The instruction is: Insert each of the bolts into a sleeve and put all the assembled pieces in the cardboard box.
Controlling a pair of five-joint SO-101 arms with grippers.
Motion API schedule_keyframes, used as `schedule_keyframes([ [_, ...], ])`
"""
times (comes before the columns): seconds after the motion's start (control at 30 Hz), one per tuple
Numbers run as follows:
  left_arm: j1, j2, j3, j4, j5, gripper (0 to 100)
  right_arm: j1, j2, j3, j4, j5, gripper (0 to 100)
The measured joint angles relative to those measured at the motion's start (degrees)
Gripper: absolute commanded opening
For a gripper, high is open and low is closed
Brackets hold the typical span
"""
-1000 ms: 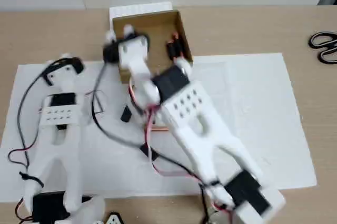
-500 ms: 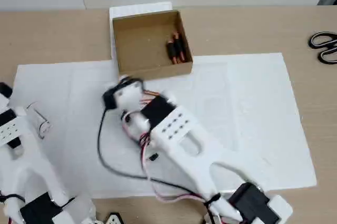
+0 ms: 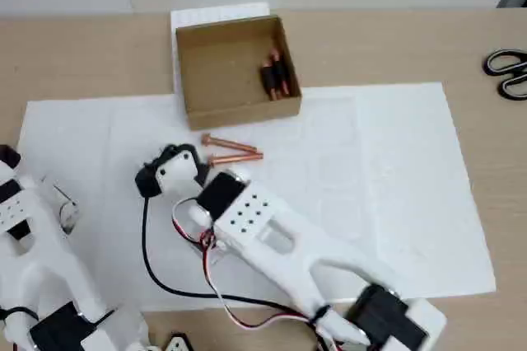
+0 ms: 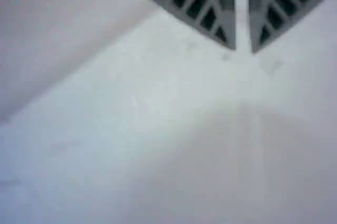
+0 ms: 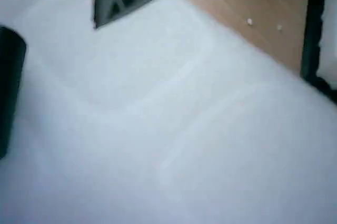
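Two bare bolts (image 3: 233, 150), loose on the white sheet (image 3: 387, 178) near its far edge, just beside the cardboard box (image 3: 239, 112) holding assembled pieces (image 3: 276, 77); right gripper (image 3: 170, 171) near them, pincer state impossible to tell; risk: a low approach could nudge the round bolts and roll them away.

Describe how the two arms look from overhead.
Both are white plastic shells with black motor blocks. The middle arm carries a plate dotted with small round holes, with a black cable and red-and-white wires looping beside it. The arm at the left edge shows a thin dark wire loop.
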Motion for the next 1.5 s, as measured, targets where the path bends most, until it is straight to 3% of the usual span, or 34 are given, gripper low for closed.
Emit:
schedule_keyframes([
  [0.27,0.0,0.0,0.0,0.0,0.0,1,-0.1,6.2,0.0,-4.0,6.1,33.5],
  [0.8,0.0,0.0,0.0,0.0,0.0,1,2.2,12.9,0.4,-5.2,6.9,32.9],
  [1.07,0.0,0.0,0.0,0.0,0.0,1,2.4,14.5,0.4,-5.5,6.9,9.5],
  [1.5,0.0,0.0,0.0,1.8,0.0,1,3.0,16.7,-0.1,-6.6,6.9,3.4],
])
